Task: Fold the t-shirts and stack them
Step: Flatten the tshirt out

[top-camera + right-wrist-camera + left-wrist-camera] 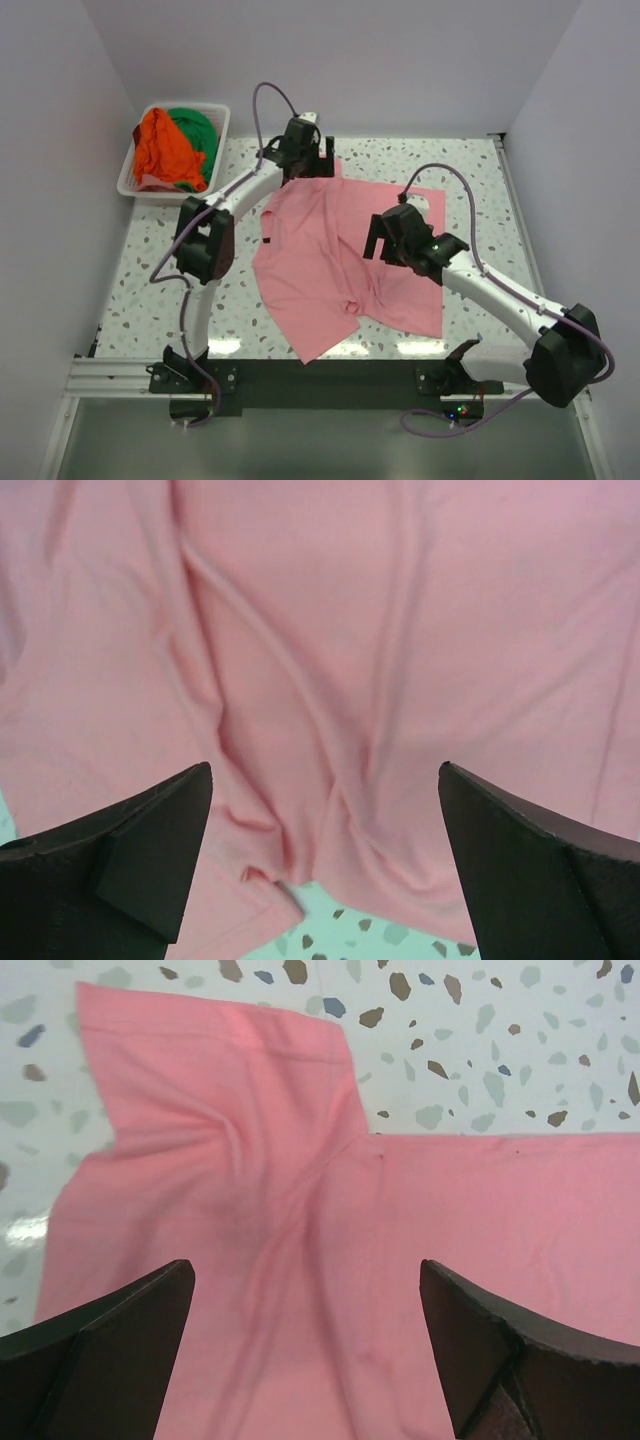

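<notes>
The pink t-shirt (335, 265) lies spread and wrinkled on the speckled table. My left gripper (312, 160) is open above its far sleeve; the left wrist view shows that sleeve (225, 1100) and the body under my open gripper (305, 1290). My right gripper (378, 240) is open above the shirt's right middle; the right wrist view shows creased pink cloth (330, 660) under my open gripper (325, 790). The orange t-shirt (162, 150) and green t-shirt (198, 130) lie bunched in the white basket (222, 118).
The white basket stands at the far left corner against the wall. White walls close in the left, back and right sides. The black rail (320, 382) with the arm bases runs along the near edge. Bare speckled table (150, 290) shows left of the shirt.
</notes>
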You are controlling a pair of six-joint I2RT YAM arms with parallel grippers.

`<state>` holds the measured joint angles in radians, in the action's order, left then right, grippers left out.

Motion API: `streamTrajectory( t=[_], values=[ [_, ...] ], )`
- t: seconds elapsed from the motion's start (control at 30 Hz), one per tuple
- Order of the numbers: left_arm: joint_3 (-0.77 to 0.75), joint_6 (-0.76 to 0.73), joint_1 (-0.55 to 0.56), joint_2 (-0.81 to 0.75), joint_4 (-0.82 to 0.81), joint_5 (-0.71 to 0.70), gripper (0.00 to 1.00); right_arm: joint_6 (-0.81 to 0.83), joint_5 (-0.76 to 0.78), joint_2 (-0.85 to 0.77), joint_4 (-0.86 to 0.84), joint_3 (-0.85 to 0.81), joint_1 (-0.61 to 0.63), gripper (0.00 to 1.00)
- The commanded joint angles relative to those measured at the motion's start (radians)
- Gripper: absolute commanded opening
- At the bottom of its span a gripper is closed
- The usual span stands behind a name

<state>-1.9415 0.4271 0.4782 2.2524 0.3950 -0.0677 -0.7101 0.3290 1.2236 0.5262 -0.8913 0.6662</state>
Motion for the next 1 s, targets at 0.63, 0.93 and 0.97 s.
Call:
streamTrajectory(
  t=[0.63,0.93,0.97],
  values=[
    [0.535,0.102,0.056,-0.240,0.107,-0.216,1.00,0.207,-0.077,0.413,-0.031,-0.147,-0.353,0.99],
    [0.501,0.091,0.017,-0.149,0.182,-0.327,1.00,0.235,-0.107,0.523,-0.066,-0.173,-0.439,0.99],
    [0.506,0.090,0.005,-0.152,0.179,-0.317,1.00,0.238,-0.110,0.542,-0.071,-0.178,-0.444,0.99]
  ],
)
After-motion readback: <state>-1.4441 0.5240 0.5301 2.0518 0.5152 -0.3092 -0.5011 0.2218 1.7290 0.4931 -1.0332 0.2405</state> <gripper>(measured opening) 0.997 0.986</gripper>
